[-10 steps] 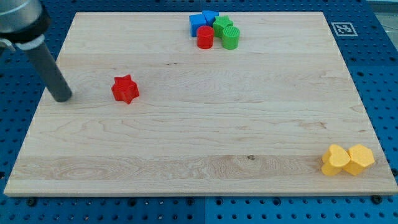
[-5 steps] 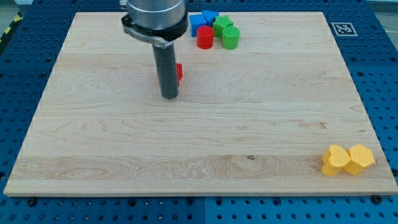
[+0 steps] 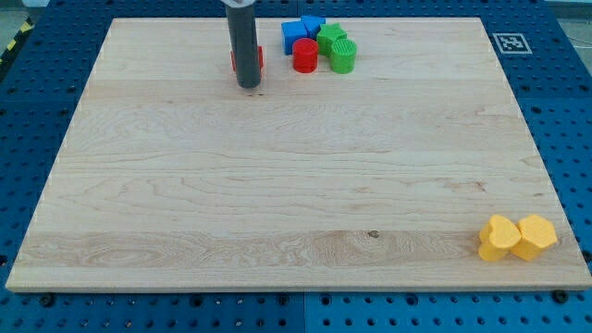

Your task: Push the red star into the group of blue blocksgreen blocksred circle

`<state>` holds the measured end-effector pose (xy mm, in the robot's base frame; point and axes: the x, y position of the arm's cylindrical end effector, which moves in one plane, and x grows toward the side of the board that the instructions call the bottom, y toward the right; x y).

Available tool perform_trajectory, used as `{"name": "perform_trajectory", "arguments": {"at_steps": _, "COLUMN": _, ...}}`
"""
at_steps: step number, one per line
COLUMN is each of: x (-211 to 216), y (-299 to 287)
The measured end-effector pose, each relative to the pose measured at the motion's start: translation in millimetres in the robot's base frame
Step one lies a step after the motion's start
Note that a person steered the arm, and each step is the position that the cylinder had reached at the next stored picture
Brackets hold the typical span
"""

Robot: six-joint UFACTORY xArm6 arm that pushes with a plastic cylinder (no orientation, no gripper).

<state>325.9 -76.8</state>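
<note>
The red star (image 3: pixel 258 58) is mostly hidden behind my rod near the view's top; only slivers of red show on both sides of the rod. My tip (image 3: pixel 248 84) rests on the board just below the star, touching it as far as I can tell. To the star's right sits the group: two blue blocks (image 3: pixel 299 32), the red circle (image 3: pixel 305 55) and two green blocks (image 3: pixel 338 48). A small gap separates the star from the red circle.
Two yellow blocks (image 3: pixel 516 237) lie at the board's bottom right corner. The wooden board (image 3: pixel 277 203) lies on a blue perforated table. A marker tag (image 3: pixel 509 43) sits beyond the board's top right corner.
My rod swept in from the left and pushed the red star up and to the right, from the left part of the board to near the group.
</note>
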Motion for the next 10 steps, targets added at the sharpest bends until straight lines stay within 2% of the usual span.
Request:
{"name": "perform_trajectory", "arguments": {"at_steps": 2, "x": -42.8, "y": -18.5}}
{"name": "perform_trajectory", "arguments": {"at_steps": 3, "x": -31.8, "y": -45.8}}
{"name": "perform_trajectory", "arguments": {"at_steps": 4, "x": -34.8, "y": -109.1}}
{"name": "perform_trajectory", "arguments": {"at_steps": 5, "x": -73.1, "y": -138.0}}
{"name": "perform_trajectory", "arguments": {"at_steps": 6, "x": -90.4, "y": -121.5}}
{"name": "perform_trajectory", "arguments": {"at_steps": 10, "x": -75.1, "y": 4.4}}
